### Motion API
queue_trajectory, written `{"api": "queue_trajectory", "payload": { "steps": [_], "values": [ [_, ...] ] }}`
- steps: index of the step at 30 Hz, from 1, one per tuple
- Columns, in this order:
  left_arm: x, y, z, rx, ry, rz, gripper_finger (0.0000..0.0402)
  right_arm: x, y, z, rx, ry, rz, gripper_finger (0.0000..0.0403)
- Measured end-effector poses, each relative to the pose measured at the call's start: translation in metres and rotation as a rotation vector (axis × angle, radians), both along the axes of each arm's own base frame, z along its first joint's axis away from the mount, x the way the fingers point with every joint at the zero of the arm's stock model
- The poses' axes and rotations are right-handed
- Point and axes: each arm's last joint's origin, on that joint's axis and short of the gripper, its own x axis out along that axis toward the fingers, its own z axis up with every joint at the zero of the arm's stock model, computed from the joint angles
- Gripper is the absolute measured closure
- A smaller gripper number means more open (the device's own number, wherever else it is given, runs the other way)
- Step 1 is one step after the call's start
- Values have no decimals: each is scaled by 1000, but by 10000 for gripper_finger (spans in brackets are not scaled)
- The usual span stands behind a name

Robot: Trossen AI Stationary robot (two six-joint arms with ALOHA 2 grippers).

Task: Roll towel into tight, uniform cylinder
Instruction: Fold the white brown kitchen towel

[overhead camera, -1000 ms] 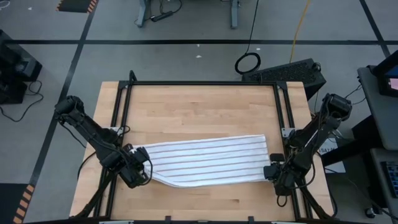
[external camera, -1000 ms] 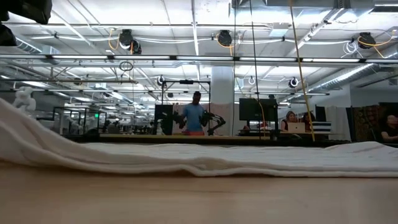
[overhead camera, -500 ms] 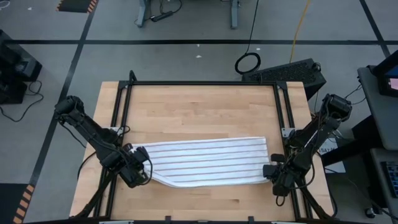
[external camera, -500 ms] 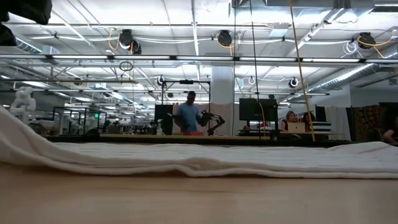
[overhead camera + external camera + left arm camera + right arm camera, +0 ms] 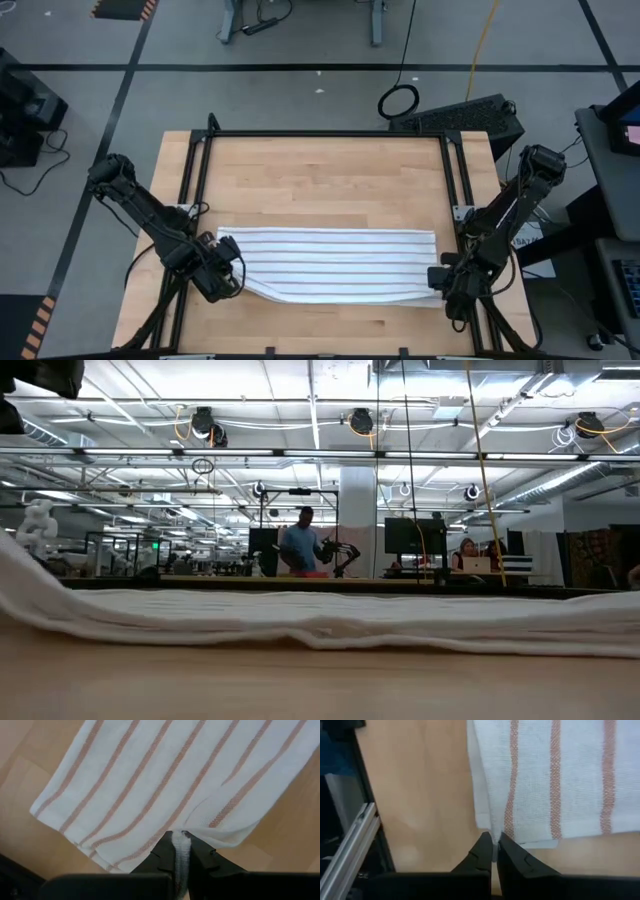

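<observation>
Overhead, table-level, two close wrist views — all sharing the towel [image 5: 330, 263].

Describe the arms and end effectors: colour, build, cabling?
Both arms are dark, near-black, with chunky rounded joint housings and slim links. The left arm and right arm look identical, each with black cable along it near the wrist. The left end effector and right end effector each have two matte black, wedge-shaped fingers tapering to narrow tips. No markings visible.

Striped towel [image 5: 330, 263] flat on table [image 5: 320, 180]
</observation>
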Motion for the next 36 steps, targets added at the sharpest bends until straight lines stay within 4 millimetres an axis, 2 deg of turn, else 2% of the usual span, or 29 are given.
{"api": "queue_trajectory", "payload": {
  "steps": [3,11,16,25,29,36],
  "values": [
    [1,0,0,4,-11,-2,382,-1,0,0,-27,-45,5,386],
    [1,0,0,19,-24,-4,382,1,8,-8,-71,-97,81,280],
    [1,0,0,20,-25,-4,382,3,12,-12,-60,-103,73,243],
    [1,0,0,21,-25,-5,382,8,25,-24,-32,-87,17,243],
    [1,0,0,21,-26,-4,382,4,30,-31,-52,-51,-16,245],
    [1,0,0,20,-25,-5,382,-2,32,-32,-62,-38,-24,245]
  ]
}}
